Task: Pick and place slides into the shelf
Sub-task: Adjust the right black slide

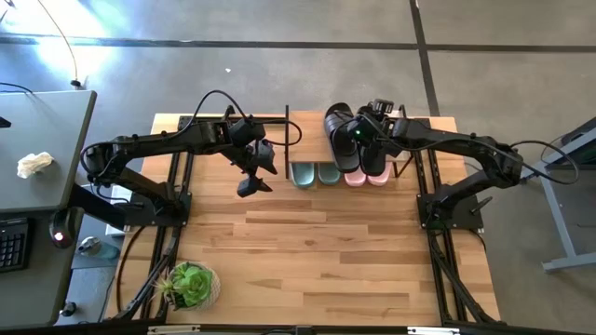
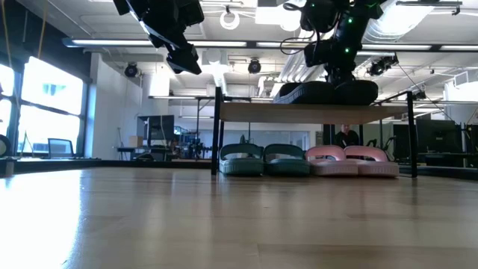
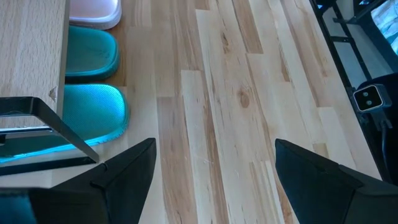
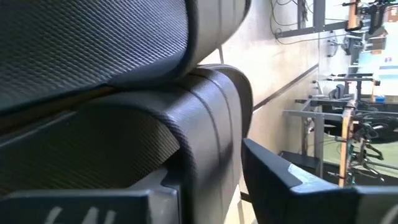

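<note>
The shelf [image 1: 300, 140], a light plank on thin black legs, stands at the table's far edge. Two sage-green slides [image 2: 263, 159] and two pale pink slides [image 2: 355, 160] sit side by side under it. Both black ribbed slides [image 2: 302, 92] lie on the plank top, one askew [image 1: 337, 123], one straight [image 1: 374, 160]. My right gripper [image 1: 359, 135] is down between them, opening on a black slide [image 4: 205, 124]. My left gripper [image 1: 253, 182] hangs open above the table, left of the shelf, near the green slides [image 3: 93, 109]. My right gripper is letting go of a black slide's ribbed strap [image 4: 214, 143]. One finger [image 4: 87, 205] reaches in under the strap and the other [image 4: 292, 186] stands against the slide's outer side. The fingers come from above, slanting down. The slide lies on the shelf's plank top.
A small potted plant [image 1: 193, 284] stands at the table's near left corner. Bare wooden tabletop [image 1: 335, 251] stretches from the shelf to the near edge. A grey desk [image 1: 42, 158] stands beyond the table's left side.
</note>
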Controlling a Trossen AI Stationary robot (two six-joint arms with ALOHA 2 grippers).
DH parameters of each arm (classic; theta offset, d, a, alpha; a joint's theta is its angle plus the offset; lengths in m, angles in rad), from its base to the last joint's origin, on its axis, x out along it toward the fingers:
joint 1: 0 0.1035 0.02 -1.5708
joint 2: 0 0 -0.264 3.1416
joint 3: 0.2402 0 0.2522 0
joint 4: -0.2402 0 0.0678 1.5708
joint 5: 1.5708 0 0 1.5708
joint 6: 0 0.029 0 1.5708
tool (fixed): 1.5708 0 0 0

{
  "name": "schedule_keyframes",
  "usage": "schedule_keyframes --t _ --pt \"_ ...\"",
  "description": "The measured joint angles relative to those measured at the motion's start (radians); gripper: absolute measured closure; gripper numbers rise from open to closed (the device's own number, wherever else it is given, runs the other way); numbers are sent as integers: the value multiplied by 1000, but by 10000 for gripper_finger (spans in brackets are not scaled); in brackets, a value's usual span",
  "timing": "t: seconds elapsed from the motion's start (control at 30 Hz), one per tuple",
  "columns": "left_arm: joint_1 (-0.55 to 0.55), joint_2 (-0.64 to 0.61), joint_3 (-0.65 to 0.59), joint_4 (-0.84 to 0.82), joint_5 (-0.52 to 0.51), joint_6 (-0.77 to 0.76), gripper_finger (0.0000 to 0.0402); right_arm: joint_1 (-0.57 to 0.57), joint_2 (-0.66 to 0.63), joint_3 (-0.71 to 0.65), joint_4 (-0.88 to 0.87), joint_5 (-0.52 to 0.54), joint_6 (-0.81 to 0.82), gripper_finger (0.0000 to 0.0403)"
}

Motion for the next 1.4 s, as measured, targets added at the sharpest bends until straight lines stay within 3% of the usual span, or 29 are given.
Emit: schedule_keyframes --t 0.27,0.8,1.4 --pt "0 0 0 0 0 0 94 1 0 0 0 14 0 268" --pt "0 0 0 -2 0 -16 94 43 0 0 -1 1 12 267" --pt "0 0 0 -6 0 -24 94 89 -101 0 -125 -60 178 267"
